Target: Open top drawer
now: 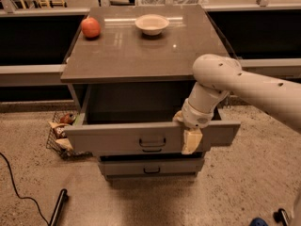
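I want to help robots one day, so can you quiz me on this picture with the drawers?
1. True or false: the wide grey top drawer with the flat front is pulled open.
2. Where is the robot's gripper? A) on the cabinet top; B) hanging over the top drawer's front, right of its small dark loop handle; C) on the floor.
3. Fill the gap: in the picture, the round red apple sits to the ___ of the shallow white bowl.
Key: 1 true; 2 B; 3 left.
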Robot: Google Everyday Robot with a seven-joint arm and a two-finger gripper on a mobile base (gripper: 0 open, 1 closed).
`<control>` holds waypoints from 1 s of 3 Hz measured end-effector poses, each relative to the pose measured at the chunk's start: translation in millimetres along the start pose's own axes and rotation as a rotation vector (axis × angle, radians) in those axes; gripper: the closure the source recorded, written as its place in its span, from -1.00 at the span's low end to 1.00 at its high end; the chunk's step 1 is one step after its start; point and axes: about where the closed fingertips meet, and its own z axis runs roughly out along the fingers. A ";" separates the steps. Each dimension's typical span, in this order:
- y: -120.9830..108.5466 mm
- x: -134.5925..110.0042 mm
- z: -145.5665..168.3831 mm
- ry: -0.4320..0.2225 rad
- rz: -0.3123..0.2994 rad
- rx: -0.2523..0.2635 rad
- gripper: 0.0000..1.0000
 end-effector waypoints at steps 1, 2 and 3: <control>16.4 -6.8 -3.4 -0.005 0.018 -0.017 0.26; 31.9 -11.8 -1.2 -0.011 0.031 -0.025 0.75; 31.8 -11.6 -0.5 -0.011 0.031 -0.025 0.95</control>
